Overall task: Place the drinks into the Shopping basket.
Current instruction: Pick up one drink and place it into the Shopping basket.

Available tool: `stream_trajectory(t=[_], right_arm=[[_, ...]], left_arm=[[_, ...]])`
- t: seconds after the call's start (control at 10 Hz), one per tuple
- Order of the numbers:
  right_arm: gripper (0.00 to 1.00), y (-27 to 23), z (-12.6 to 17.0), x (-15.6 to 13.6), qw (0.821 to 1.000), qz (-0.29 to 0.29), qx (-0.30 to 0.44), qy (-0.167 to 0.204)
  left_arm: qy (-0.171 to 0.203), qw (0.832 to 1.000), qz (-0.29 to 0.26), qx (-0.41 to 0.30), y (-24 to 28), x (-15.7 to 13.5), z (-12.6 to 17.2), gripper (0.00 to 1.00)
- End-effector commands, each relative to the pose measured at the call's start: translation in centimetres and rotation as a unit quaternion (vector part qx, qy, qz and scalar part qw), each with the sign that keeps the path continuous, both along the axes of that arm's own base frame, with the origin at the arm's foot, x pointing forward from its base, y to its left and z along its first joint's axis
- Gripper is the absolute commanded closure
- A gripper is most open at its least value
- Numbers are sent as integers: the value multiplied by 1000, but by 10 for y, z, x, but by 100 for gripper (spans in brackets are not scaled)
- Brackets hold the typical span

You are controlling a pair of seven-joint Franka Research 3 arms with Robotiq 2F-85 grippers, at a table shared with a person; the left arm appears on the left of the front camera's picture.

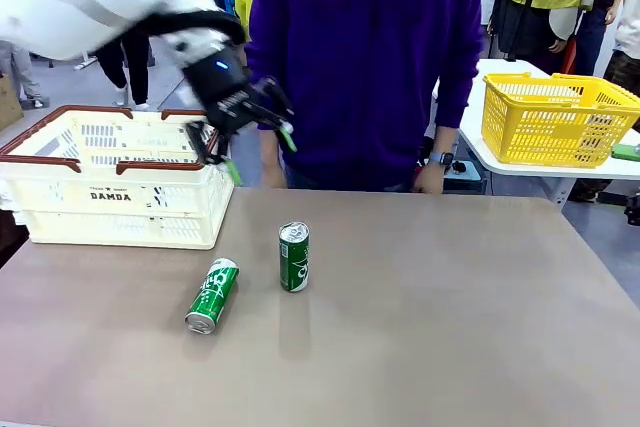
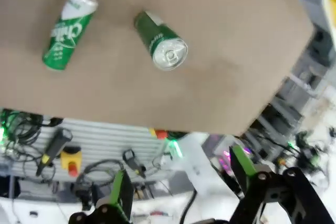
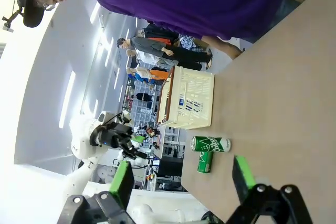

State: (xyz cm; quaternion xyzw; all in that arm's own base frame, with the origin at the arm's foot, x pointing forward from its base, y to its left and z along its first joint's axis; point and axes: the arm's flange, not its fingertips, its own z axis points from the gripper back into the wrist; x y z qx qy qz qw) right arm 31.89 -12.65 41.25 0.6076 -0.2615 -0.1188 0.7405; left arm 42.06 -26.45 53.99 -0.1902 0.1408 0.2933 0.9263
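upright green can and toppled green can sit on the table, not yet in the shopping basket. left gripper and right gripper gape wide, both empty.

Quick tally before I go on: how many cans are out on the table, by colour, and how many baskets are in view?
Green cans: 2 (upright can, lying can)
Cream-white shopping basket: 1
Yellow basket: 1
Total: 4

Left hand aloft, jaws apart; right hand jaws apart.
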Motion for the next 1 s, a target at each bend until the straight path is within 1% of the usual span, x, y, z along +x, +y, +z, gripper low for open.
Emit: stream_trajectory(t=[0.0,0.1,0.3,0.4,0.6,0.7,0.9], right_arm=[[0,0,3,0,1000,-1,6,-3],[0,0,3,0,1000,-1,6,-3],[0,0,3,0,1000,-1,6,-3],[0,0,3,0,1000,-1,6,-3],[0,0,3,0,1000,-1,6,-3],[0,0,3,0,1000,-1,6,-3],[0,0,3,0,1000,-1,6,-3]], left_arm=[[5,997,-10,75,-18,16,-22,0],[-21,995,-7,96,-35,12,-38,0],[-91,988,-30,121,-50,2,-64,0],[-87,988,-36,121,-53,0,-71,0],[-108,983,-60,135,-54,-5,-85,0],[-112,980,-80,140,-54,-8,-93,0],[-133,970,-166,117,-55,-16,-109,0]])
